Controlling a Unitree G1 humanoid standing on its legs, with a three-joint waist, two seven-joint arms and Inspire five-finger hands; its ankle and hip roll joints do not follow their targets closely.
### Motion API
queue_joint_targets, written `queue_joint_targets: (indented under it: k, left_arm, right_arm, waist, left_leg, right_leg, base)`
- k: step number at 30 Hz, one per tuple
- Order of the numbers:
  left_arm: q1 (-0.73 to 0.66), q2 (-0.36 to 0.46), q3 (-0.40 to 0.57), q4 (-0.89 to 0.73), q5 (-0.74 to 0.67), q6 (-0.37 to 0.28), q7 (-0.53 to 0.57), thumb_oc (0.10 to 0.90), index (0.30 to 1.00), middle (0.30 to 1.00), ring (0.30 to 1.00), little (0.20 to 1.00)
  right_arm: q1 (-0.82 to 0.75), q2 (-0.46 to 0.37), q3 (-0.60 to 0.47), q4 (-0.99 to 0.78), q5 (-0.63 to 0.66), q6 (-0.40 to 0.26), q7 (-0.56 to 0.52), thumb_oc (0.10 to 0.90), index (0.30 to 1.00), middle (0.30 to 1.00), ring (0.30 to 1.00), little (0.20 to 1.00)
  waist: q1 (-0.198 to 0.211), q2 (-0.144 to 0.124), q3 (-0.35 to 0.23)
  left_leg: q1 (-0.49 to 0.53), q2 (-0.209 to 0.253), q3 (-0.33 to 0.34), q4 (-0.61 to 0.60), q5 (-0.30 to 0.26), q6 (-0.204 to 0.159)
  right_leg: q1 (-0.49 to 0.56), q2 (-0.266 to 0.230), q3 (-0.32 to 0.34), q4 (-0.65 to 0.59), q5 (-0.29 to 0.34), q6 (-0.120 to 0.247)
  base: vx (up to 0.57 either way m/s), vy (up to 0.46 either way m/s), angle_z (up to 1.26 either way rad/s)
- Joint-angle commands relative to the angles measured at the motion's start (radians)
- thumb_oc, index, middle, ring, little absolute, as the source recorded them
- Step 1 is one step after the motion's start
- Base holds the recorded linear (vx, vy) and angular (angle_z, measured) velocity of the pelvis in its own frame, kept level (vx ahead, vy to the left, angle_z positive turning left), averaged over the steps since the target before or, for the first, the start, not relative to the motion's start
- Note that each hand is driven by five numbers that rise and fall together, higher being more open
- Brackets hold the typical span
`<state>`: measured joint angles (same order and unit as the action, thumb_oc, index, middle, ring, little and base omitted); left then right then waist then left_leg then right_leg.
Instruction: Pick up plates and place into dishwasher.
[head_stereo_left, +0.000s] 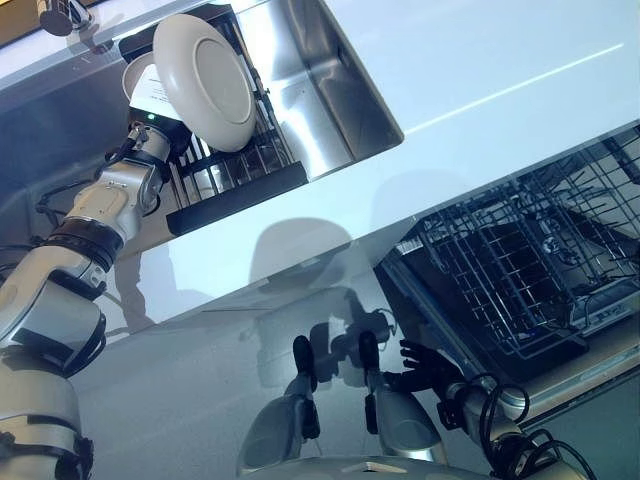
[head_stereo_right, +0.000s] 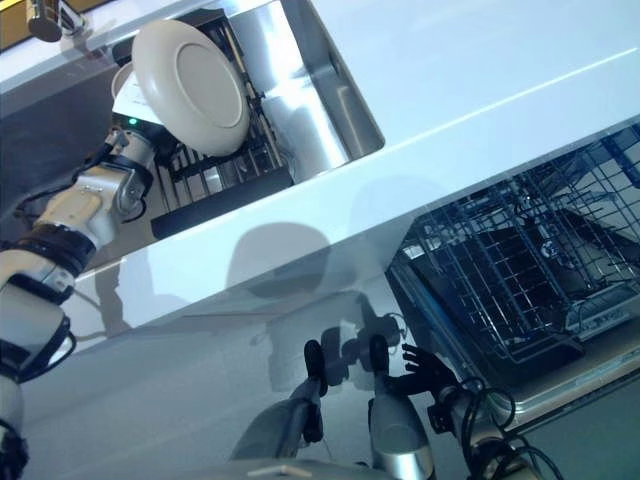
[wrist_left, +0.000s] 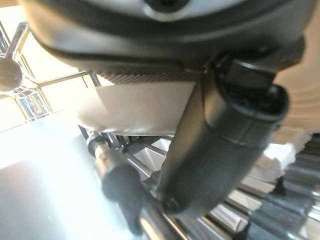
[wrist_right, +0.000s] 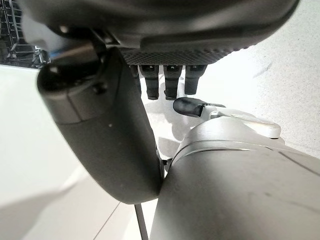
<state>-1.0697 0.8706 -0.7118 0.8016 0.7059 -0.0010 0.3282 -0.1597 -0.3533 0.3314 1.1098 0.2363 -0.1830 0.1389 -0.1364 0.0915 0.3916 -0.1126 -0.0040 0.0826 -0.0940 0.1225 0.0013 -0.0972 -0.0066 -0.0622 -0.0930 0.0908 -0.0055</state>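
Note:
A cream round plate (head_stereo_left: 205, 80) stands on edge, lifted above the black dish rack (head_stereo_left: 240, 175) in the sink. My left hand (head_stereo_left: 148, 92) grips it from behind at its left rim. In the left wrist view the dark thumb (wrist_left: 225, 135) lies across the pale plate (wrist_left: 135, 107). The dishwasher's wire rack (head_stereo_left: 520, 270) is pulled out at the right, below the counter, and holds no plates that I can see. My right hand (head_stereo_left: 425, 368) hangs low beside the rack's near corner, fingers relaxed and holding nothing.
A steel sink (head_stereo_left: 330, 100) is set in the white counter (head_stereo_left: 490, 90), with a faucet (head_stereo_left: 60, 15) at the far left. The counter's front edge runs between the sink and the dishwasher. The open dishwasher door (head_stereo_left: 600, 370) juts out under the rack.

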Motion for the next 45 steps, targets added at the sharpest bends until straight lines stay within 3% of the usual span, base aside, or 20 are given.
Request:
queue_joint_targets:
  k: [1,22,45]
  left_arm:
    - [-0.171,0.055,-0.02,0.167,0.0,0.074,-0.005,0.1,0.3,0.3,0.3,0.2]
    - [-0.178,0.084,-0.044,0.131,0.016,0.027,-0.034,0.1,0.3,0.3,0.3,0.2]
    - [-0.061,0.107,0.009,0.077,-0.03,-0.103,-0.091,0.1,0.3,0.3,0.3,0.2]
  right_arm:
    - [0.03,-0.027,0.022,-0.032,0.026,-0.01,0.001,0.8,0.9,0.9,0.9,0.9]
    - [0.068,-0.025,0.004,-0.053,0.002,0.026,0.007,0.8,0.9,0.9,0.9,0.9]
    - [0.161,-0.005,-0.031,-0.046,-0.037,0.053,0.022,0.8,0.9,0.9,0.9,0.9]
  waist:
    - [-0.031,-0.013,-0.006]
    - [-0.035,0.006,-0.069]
    - [-0.038,0.031,-0.181]
  left_leg:
    - [0.044,-0.085,0.025,0.007,-0.163,0.047]
    - [0.098,-0.093,0.007,0.007,-0.173,0.043]
    - [0.222,-0.093,0.004,0.007,-0.213,0.044]
  right_leg:
    - [0.009,0.042,0.094,0.006,-0.063,0.039]
    - [0.066,0.041,0.071,0.006,-0.081,0.035]
    - [0.195,0.04,0.051,0.006,-0.13,0.038]
  base:
    - [0.0,0.0,0.0]
    - [0.0,-0.004,0.01]
    - [0.02,-0.018,0.01]
